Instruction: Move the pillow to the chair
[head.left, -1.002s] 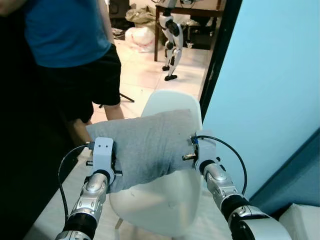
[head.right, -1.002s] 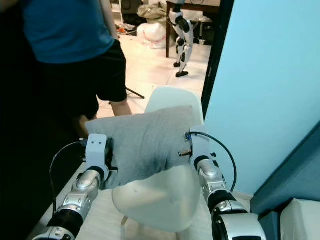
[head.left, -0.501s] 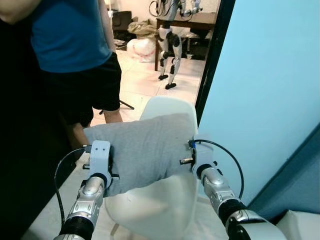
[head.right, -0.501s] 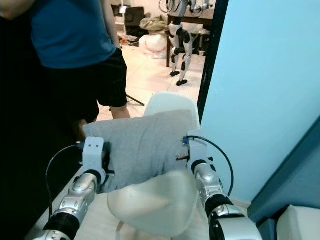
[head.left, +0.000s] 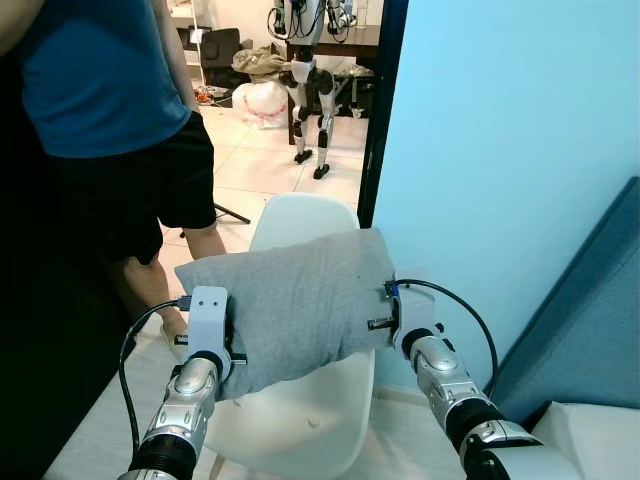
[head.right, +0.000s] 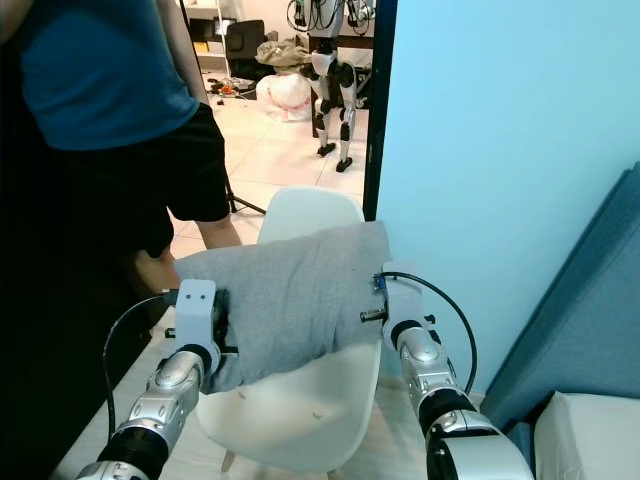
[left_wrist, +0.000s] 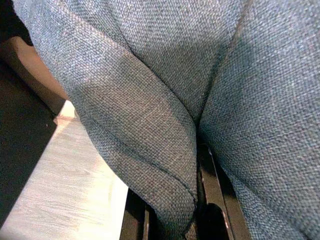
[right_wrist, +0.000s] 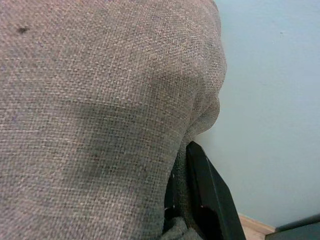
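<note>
Above the white chair (head.left: 300, 420) now — left end effector (head.left: 208, 325) and right end effector (head.left: 400, 315) both clamped on the grey pillow (head.left: 290, 300), which has come closer over the seat — nearly ready to lower.

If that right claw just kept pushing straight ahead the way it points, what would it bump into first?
The right gripper is already shut on the pillow, so the pillow comes first. Beyond it, probably the chair back, though depth is hard to judge.

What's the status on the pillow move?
Left gripper and right gripper both clamped on the grey pillow, one at each end. Pillow held in the air above the white chair, not set down. Person standing beside the chair.
</note>
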